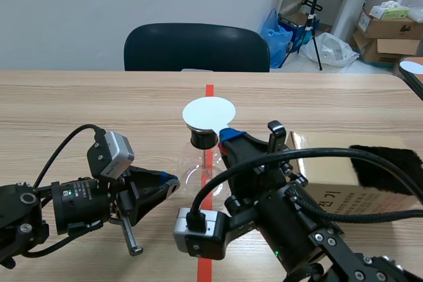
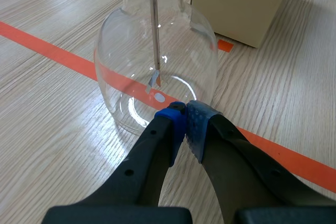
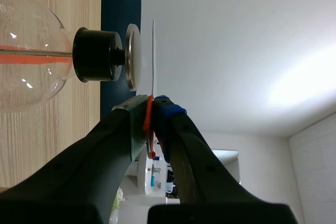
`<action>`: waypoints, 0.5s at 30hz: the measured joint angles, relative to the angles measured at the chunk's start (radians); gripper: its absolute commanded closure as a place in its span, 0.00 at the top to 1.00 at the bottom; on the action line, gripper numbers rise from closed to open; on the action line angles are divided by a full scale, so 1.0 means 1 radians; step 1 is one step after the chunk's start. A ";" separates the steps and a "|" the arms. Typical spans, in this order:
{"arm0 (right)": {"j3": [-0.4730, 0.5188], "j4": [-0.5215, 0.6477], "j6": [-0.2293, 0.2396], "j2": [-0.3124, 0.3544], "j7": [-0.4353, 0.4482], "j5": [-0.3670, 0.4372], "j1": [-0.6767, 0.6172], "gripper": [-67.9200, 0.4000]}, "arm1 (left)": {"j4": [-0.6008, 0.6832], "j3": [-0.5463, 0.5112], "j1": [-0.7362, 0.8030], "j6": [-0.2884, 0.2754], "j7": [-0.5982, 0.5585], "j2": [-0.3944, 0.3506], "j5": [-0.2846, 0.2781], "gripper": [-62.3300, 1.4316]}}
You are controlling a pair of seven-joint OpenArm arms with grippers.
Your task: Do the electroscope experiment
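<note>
chair [image 1: 197,47] behind table [image 1: 99,97] | blue bag [image 1: 274,28] | cardboard boxes [image 1: 390,31] far right

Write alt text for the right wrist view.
The right gripper, shut on a thin white disc by its orange-red tab, holds it close to the metal plate atop the black stopper of the glass flask.

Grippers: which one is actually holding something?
The right gripper: it is shut on the thin white disc, held over the electroscope's top plate. The left gripper is shut on nothing, pads together next to the glass flask.
</note>
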 measured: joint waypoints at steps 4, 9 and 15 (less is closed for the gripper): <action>0.000 0.000 0.000 0.000 0.000 0.000 0.000 0.02 | 0.000 0.000 0.000 0.000 0.000 0.000 0.000 0.07; 0.000 0.000 0.000 0.000 -0.031 0.000 0.000 0.02 | 0.000 0.000 0.000 0.000 0.000 0.000 0.000 0.07; 0.000 0.000 0.000 0.000 -0.136 0.000 0.000 0.02 | 0.000 0.000 0.000 0.000 0.000 0.000 0.000 0.07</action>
